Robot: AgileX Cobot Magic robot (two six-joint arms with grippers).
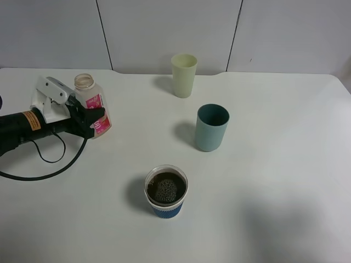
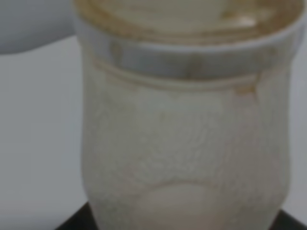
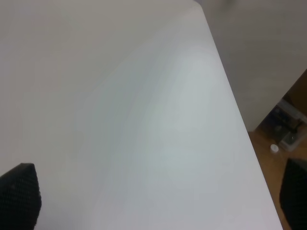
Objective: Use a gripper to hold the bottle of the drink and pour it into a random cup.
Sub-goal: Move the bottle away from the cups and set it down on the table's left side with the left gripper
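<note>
The bottle of the drink (image 1: 93,107) stands upright at the table's left, capless, pink-labelled, with no dark liquid showing inside. My left gripper (image 1: 90,121) is shut on its lower body from the left. In the left wrist view the bottle (image 2: 187,143) fills the frame, clear with brownish residue at the neck. The cup (image 1: 166,192), with a blue sleeve, sits near the front centre and holds dark foamy drink. The right gripper (image 3: 158,196) is open over bare table; its black fingertips (image 3: 21,191) stand far apart. The exterior high view does not show it.
A teal cup (image 1: 211,127) stands right of centre and a pale yellow-green cup (image 1: 184,75) near the back edge. Black cables (image 1: 49,159) loop on the table by the left arm. The right wrist view shows the table edge (image 3: 240,124) with floor beyond.
</note>
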